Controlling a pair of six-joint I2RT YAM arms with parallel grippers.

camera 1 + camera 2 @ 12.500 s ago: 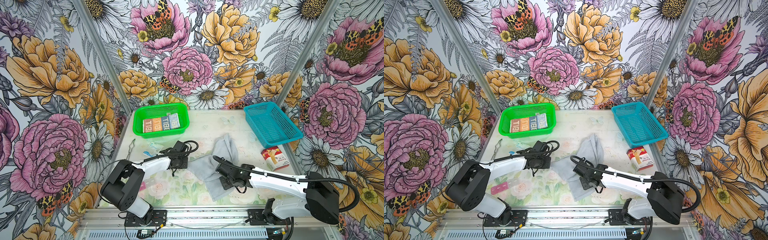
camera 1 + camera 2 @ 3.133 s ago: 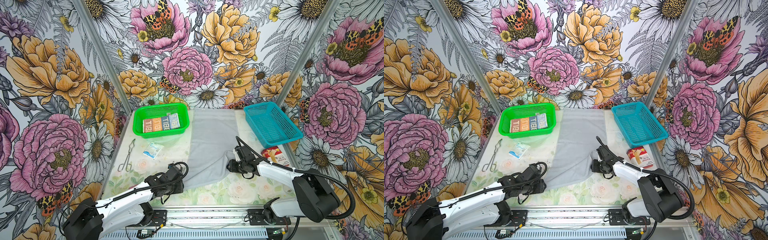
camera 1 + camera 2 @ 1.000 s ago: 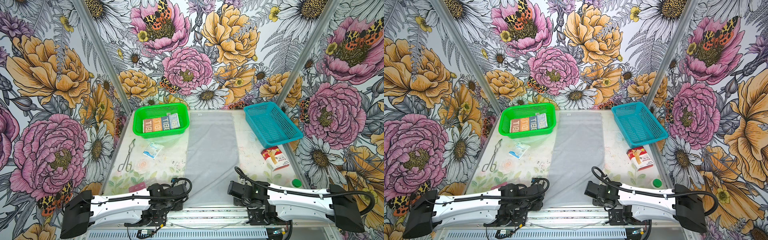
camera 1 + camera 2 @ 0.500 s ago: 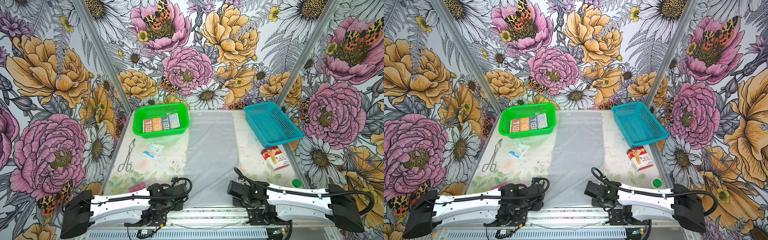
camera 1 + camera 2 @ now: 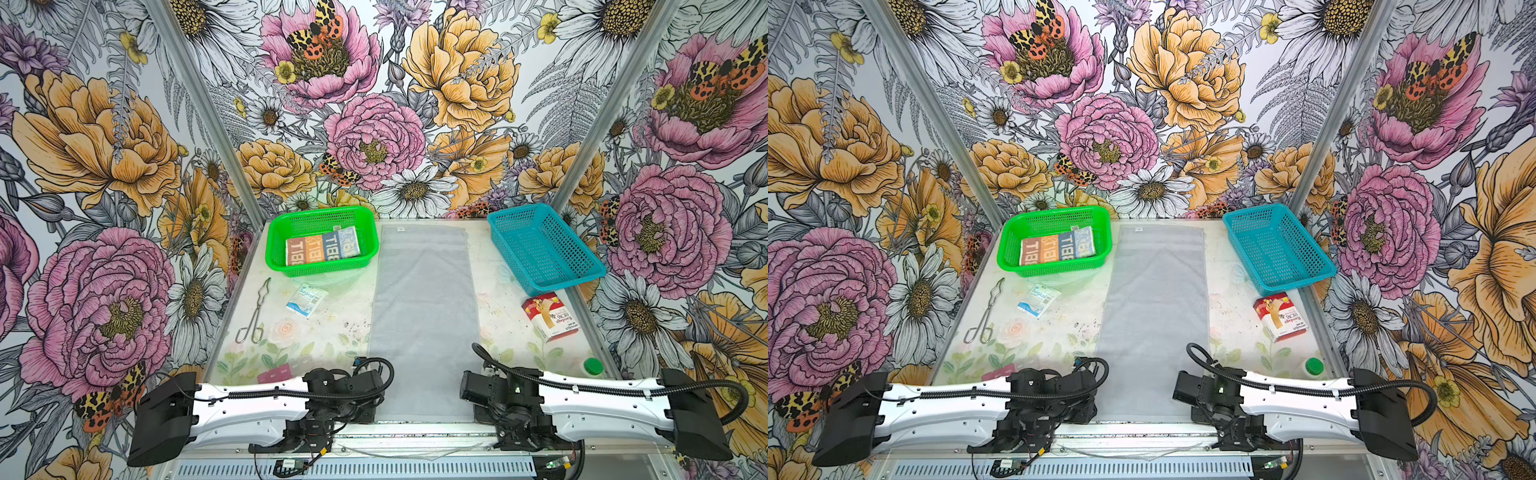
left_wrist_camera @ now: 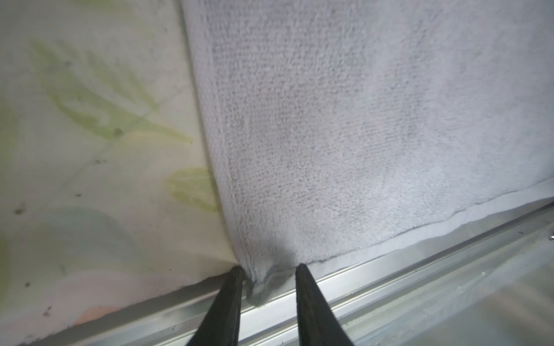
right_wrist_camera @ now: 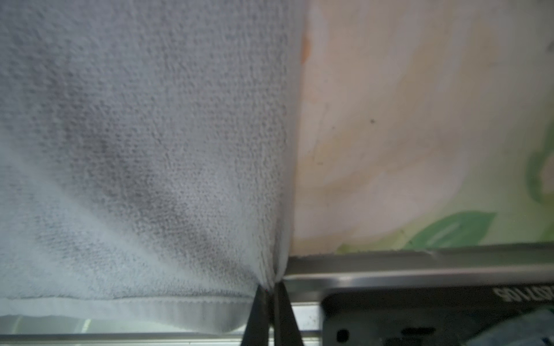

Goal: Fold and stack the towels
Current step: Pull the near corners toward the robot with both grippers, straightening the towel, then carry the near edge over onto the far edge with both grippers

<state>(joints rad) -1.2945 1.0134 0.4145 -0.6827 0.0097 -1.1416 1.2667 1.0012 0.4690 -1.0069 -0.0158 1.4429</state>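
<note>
**Towel corners between my jaws**

Low in both top views, my right gripper (image 7: 269,287) is clamped tight on a corner of the grey towel (image 5: 424,307). My left gripper (image 6: 269,266) stands slightly apart around the other near corner, grip unclear. Upper left, the green basket (image 5: 273,249) holds the lettered towel (image 5: 322,251), reading "TIBI"

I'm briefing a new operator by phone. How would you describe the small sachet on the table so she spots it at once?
Find the green basket at the far left of the table. Just in front of it, between the metal forceps and the long grey towel, lies the sachet. It is the only flat white packet with blue print; the red-and-white carton sits across the towel.
</note>
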